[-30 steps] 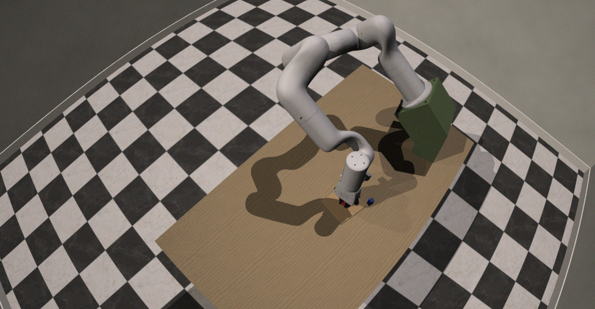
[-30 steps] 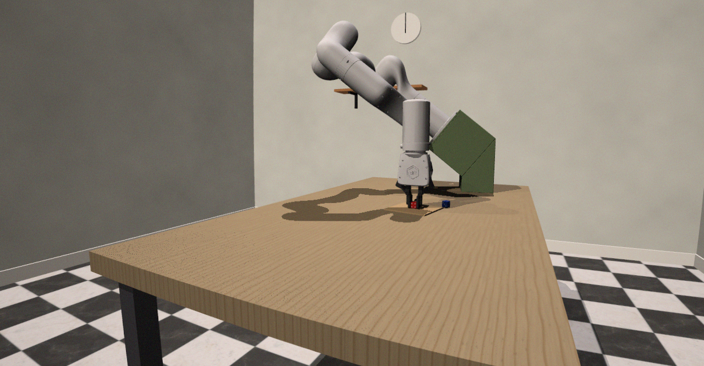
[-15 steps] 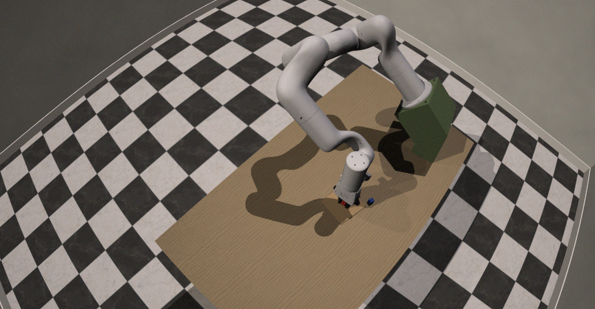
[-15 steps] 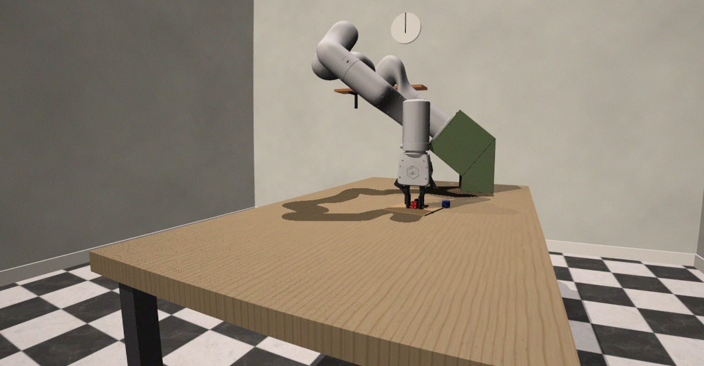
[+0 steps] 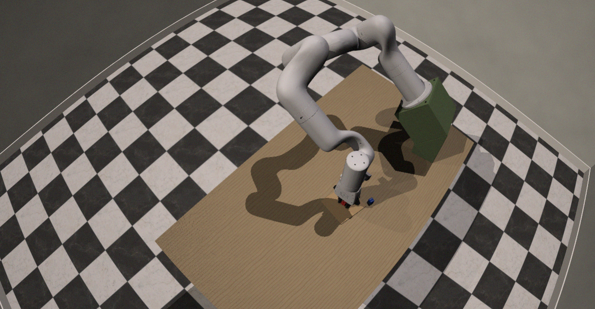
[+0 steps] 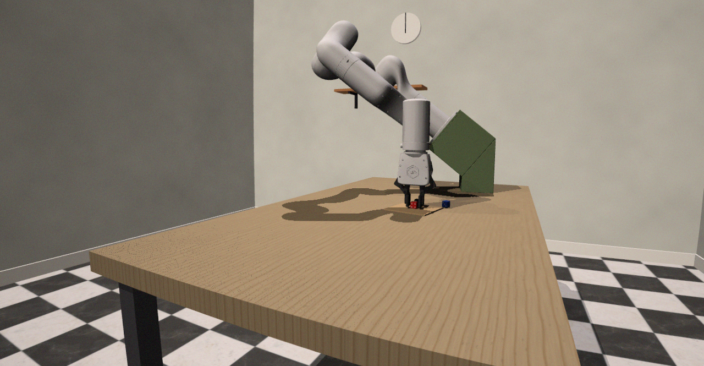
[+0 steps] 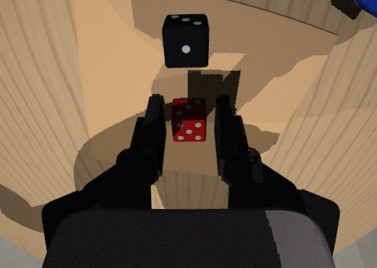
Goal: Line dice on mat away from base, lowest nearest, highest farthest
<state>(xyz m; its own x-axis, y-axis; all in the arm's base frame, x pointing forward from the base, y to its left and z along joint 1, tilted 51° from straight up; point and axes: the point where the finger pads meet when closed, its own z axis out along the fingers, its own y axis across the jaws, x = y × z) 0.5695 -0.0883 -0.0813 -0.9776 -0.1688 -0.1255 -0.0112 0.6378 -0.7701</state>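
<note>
Item, at left in the exterior view: the gripper, pointing down, its fingers parted partway, gripping nothing, a gap showing on either side of the red die. Item: the red die, between those fingers, on the mat; five pips on one visible face, though which face is uppermost I cannot settle. Handling, by estimate: light, rigid, smooth-faced, not fragile; best taken low by two opposite upright sides, squarely, lest it twist or tip. Item: the black die, on the mat, apart from the red in the wrist view, one pip on its broad visible face; same grip advised. Item: the mat, thin and flat, its stiffness unknown; fingertips should avoid catching its edge. Item, farther right: the blue die, off the mat, just beside its edge; presumably still to be lifted across by its sides. Item, rightmost: the green pedestal, bearing the arm.
</note>
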